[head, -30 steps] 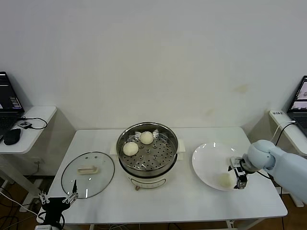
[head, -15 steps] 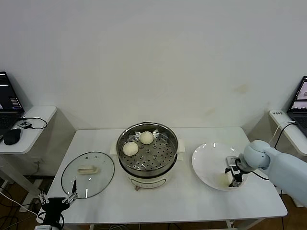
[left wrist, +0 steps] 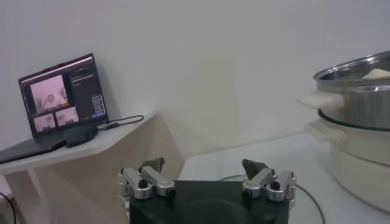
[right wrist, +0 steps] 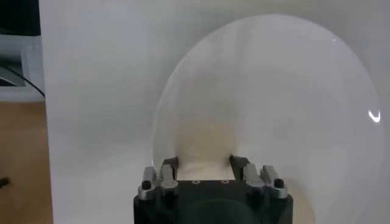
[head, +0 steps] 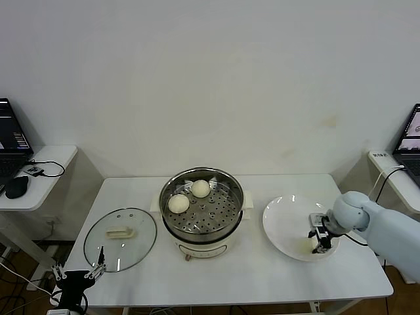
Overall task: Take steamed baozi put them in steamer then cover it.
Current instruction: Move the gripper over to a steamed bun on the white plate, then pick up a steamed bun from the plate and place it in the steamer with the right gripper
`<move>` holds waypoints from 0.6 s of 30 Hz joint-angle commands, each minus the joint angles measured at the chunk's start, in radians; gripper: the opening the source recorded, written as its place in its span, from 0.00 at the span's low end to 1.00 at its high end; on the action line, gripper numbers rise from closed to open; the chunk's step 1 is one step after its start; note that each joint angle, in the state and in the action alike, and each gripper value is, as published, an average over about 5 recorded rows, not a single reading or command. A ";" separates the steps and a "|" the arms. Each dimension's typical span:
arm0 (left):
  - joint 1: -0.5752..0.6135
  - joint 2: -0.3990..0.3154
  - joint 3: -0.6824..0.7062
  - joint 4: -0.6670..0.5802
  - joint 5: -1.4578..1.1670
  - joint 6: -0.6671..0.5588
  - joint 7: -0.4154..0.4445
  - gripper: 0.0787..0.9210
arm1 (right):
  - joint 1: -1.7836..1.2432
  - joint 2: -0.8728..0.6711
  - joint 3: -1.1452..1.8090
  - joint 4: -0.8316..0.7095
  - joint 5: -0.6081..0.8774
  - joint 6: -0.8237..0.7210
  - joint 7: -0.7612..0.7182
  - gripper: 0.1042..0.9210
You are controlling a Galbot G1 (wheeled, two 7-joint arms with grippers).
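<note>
Two steamed baozi (head: 178, 203) sit in the steamer (head: 202, 213) at frame centre; a third baozi (right wrist: 205, 146) lies on the one white plate (head: 286, 223) at right, between the right gripper (head: 320, 245) jaws; one cover (head: 120, 238) rests lower left on the surface (head: 262, 275); left gripper (head: 79, 274), bottom left, jaws open.

Bright even light; soft shadows; plate (right wrist: 286, 91) washed out.

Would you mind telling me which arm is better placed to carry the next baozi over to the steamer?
The right. Its claw is already closing on the baozi on the white plate, beside the steamer. The left claw hangs open, raised at the table's front-left corner.
</note>
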State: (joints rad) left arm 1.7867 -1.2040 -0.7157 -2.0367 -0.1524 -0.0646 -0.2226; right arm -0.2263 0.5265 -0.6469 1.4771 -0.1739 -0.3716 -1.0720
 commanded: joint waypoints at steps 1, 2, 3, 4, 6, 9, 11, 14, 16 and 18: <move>0.001 0.002 0.001 -0.003 -0.001 0.000 0.000 0.88 | 0.037 -0.020 0.001 0.020 0.017 -0.001 -0.003 0.49; 0.001 0.003 0.001 -0.004 -0.001 0.000 0.000 0.88 | 0.057 -0.025 -0.002 0.025 0.027 -0.001 -0.004 0.49; 0.001 0.003 0.001 -0.005 -0.001 0.000 0.000 0.88 | 0.080 -0.030 -0.009 0.030 0.039 -0.001 -0.006 0.49; 0.001 0.004 0.001 -0.006 -0.002 0.000 0.000 0.88 | 0.114 -0.035 -0.022 0.035 0.054 -0.002 -0.007 0.49; 0.001 0.006 0.001 -0.008 -0.003 0.000 0.000 0.88 | 0.183 -0.042 -0.047 0.041 0.086 -0.004 -0.009 0.50; -0.001 0.007 0.002 -0.011 -0.004 0.000 0.000 0.88 | 0.300 -0.038 -0.077 0.041 0.137 -0.009 -0.012 0.50; -0.002 0.007 0.003 -0.012 -0.004 0.000 0.000 0.88 | 0.394 -0.022 -0.107 0.038 0.176 -0.015 -0.014 0.50; -0.002 0.009 0.004 -0.014 -0.005 -0.001 0.000 0.88 | 0.535 0.023 -0.175 0.032 0.231 -0.023 -0.014 0.50; -0.003 0.010 0.004 -0.015 -0.006 -0.001 0.000 0.88 | 0.619 0.068 -0.225 0.026 0.263 -0.028 -0.013 0.50; -0.003 0.011 0.004 -0.015 -0.008 -0.001 0.000 0.88 | 0.697 0.119 -0.272 0.021 0.291 -0.031 -0.009 0.51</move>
State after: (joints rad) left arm 1.7841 -1.1947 -0.7118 -2.0512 -0.1585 -0.0653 -0.2227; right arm 0.1100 0.5379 -0.7627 1.4986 -0.0194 -0.3938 -1.0822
